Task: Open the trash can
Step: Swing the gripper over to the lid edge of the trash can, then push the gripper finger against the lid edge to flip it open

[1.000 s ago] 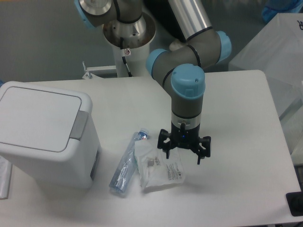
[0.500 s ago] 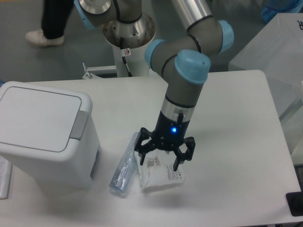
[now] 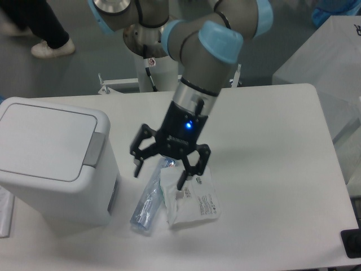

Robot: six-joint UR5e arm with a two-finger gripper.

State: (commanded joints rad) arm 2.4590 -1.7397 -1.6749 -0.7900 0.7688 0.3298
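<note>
Trash can (image 3: 53,161), a large boxy white plastic bin with rounded corners, sits at the left side of the smooth white tabletop (image 3: 271,147). Its flat white lid (image 3: 42,138) lies closed, and a grey rectangular push tab (image 3: 95,149) sits on the rim facing right.

Just right of the trash can lies a clear, crumpled plastic bottle with a blue label (image 3: 149,199), stretched lengthwise away from the camera. Touching the bottle on the side away from the trash can is a flat, glossy white plastic pouch with small printed text (image 3: 192,199).

Above the bottle's far end, to the right of the trash can and apart from it, hangs the black two-finger end effector (image 3: 161,169). Its fingers are spread wide and hold nothing; one fingertip (image 3: 137,169) points down toward the gap beside the bin. A small blue light glows on its body. It is carried by a grey metal arm with light blue plastic joint caps (image 3: 208,51), leaning in from the upper right of the trash can.
</note>
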